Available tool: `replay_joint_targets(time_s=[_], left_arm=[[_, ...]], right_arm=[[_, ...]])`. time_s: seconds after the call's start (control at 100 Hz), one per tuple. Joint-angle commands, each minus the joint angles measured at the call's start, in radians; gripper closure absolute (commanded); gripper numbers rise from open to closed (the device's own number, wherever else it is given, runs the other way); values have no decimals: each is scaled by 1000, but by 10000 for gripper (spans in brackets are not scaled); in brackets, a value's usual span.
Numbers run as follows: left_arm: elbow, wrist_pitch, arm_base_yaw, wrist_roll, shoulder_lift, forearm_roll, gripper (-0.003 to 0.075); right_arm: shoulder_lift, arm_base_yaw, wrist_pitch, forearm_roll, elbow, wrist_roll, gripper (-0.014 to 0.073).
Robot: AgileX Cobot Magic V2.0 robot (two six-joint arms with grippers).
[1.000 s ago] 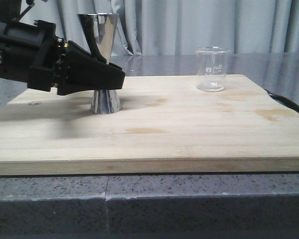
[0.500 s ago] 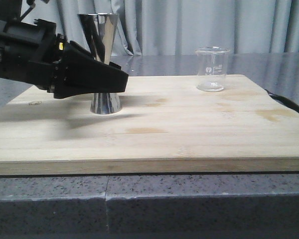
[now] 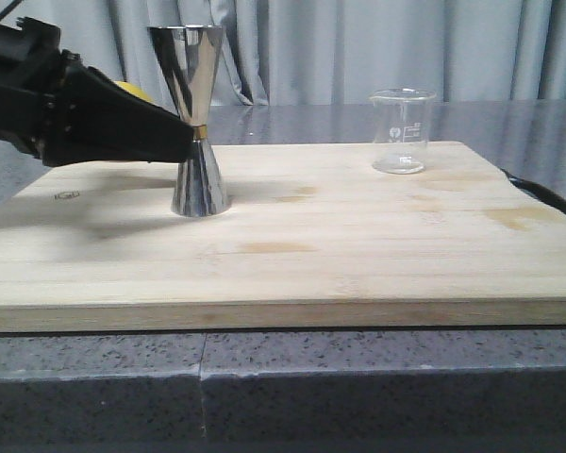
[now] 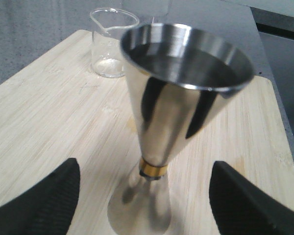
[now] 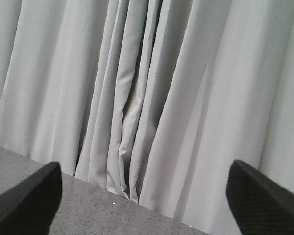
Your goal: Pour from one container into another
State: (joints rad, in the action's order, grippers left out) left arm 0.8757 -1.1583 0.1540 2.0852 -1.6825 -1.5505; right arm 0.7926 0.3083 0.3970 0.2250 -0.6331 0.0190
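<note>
Item 1: pale wooden cutting board (image 3: 358, 245), lying flat on a dark speckled stone counter (image 3: 358, 387), grey pleated curtain (image 3: 358, 47) behind.

Item 2: tall hourglass-shaped mirror-polished steel jigger (image 3: 197, 118) with a thin gold band at the waist, standing upright on the left part of the board. The left wrist view shows its wide upper cup (image 4: 186, 56) from above.

Item 3: small clear glass beaker (image 3: 402, 130) with pouring lip and white printed marks, upright near the board's far right edge, well apart from the jigger.

Item 4: left gripper (image 3: 184, 140), black, reaching in from the left at the height of the jigger's waist. In the left wrist view its 2 fingers (image 4: 44, 200) are spread wide on either side of the jigger's lower half, apart from the steel; nothing grasped.

Item 5: right gripper (image 5: 144, 196), seen only in its own wrist view, fingers spread wide, holding nothing, facing the curtain.

Item 6: yellow rounded object (image 3: 132, 92), partly hidden behind the left gripper.
</note>
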Motion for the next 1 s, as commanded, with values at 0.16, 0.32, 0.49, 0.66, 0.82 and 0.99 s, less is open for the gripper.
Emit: replay_joint_targets(time_s=[0.16,0.32,0.49,0.66,0.82,0.99], left_arm=[[20,-124,-77,-125,124,59,207],[21,-124,-140,-169,211,93,207],[24,-124,-226,-178,330,27,207],[24,-119,-307,-187,415,-206,207],[78,42,-375,-208,483,-294,207],[162,456,-391,-213,603,-299,207]], right_arm=[[-10,3,81,1,-33,3,-24],[-10,3,55,1,-33,3,-24],[-5,3,-15,1,-33,3,-24],[25,-12,2,1,-33,60,-24],[23,-102,11,-47,-37,160,-24],[-5,-247,-28,-125,-71,160,-24]])
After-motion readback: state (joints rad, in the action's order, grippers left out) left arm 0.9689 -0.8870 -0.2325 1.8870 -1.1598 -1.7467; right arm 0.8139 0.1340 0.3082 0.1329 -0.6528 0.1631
